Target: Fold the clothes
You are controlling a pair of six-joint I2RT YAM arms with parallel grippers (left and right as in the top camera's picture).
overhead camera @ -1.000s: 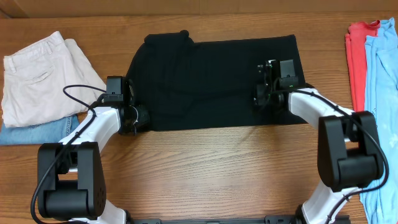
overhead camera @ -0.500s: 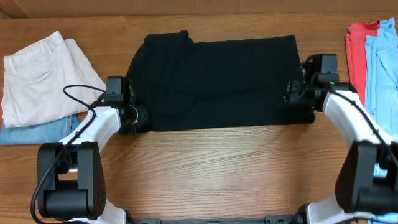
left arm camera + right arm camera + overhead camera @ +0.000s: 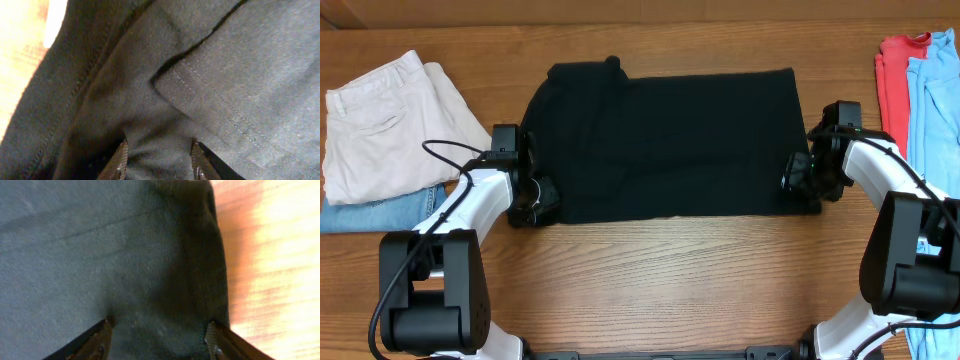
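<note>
Near edge of table: bare wood of the table (image 3: 650, 280) lies between my arm bases and the cloth, with nothing on it.
Left gripper: the left gripper (image 3: 533, 197) sits at the near left corner of the black shirt (image 3: 670, 140). In the left wrist view, the dark fabric lies nearly flat between its fingers (image 3: 119, 162). I read that as resting on the cloth, not clamped.
Right gripper: the right gripper (image 3: 802, 182) sits at the near right corner, at about the same depth as the left. Its fingers (image 3: 95, 340) stand well apart, with the shirt's side edge lying between them. I cannot tell whether they are biting the cloth or only straddling it.
Where the shirt is: it lies mid-table as a flat, wide rectangle, with a small bump at the far left corner.
Key relation: the shirt's long axis runs across the table from my left to my right. The whole body of it lies beyond both sets of fingers, away from me. Each arm is nearest to its own corner, so neither has to cross over.
Next move, my guess: drag the shirt flat across the table toward me.
Far left: cream trousers (image 3: 380, 120) lie on blue jeans (image 3: 380, 212), apart from the shirt.
Far right: a red garment (image 3: 892, 90) and a light blue garment (image 3: 932, 130) lie just past the right arm.
</note>
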